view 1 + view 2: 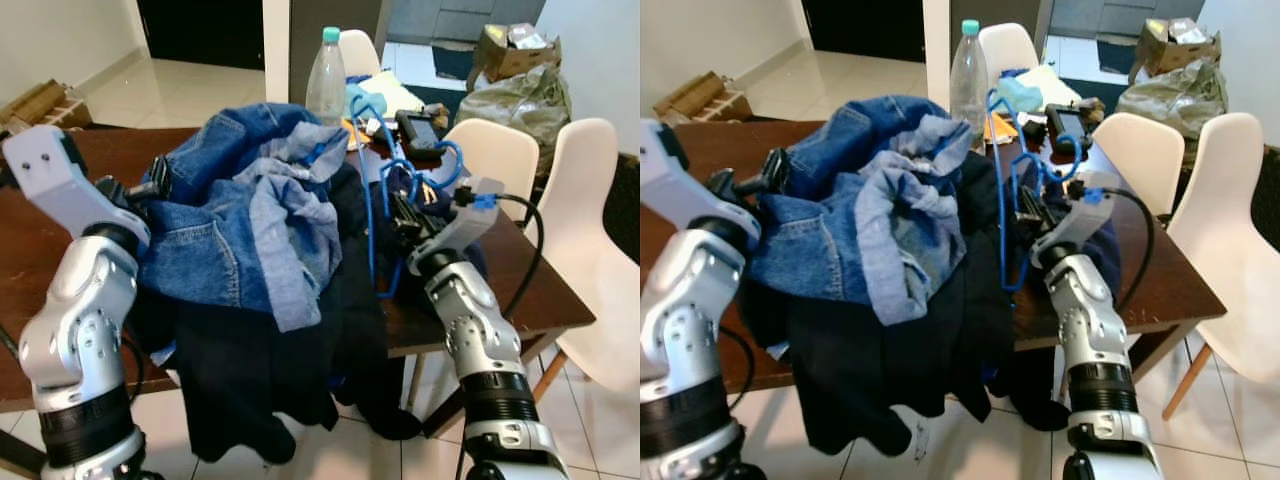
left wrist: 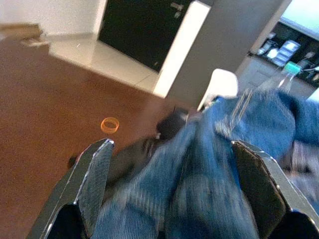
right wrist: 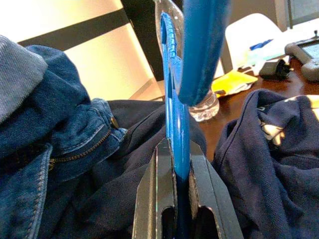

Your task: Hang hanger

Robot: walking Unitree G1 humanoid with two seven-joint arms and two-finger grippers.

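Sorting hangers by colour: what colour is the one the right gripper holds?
Blue plastic hanger, clamped in the right gripper; clearest in the right wrist view.

Item: hanger (image 1: 372, 190)
Material: blue, thin moulded plastic, ribbed along one edge
Pose: upright, edge-on in the right wrist view, its long arm running up and down
Height: lifted above the desk (image 1: 540, 290), not lying on it
Hold: pinched at its lower part between the two fingers of the right hand (image 3: 175, 199)
Position: just beside a pile of jeans (image 1: 240, 210) and dark clothes, on the pile's right side
Load: bare, no garment visible on it
Top end: curves over near a clear bottle (image 1: 326, 80)
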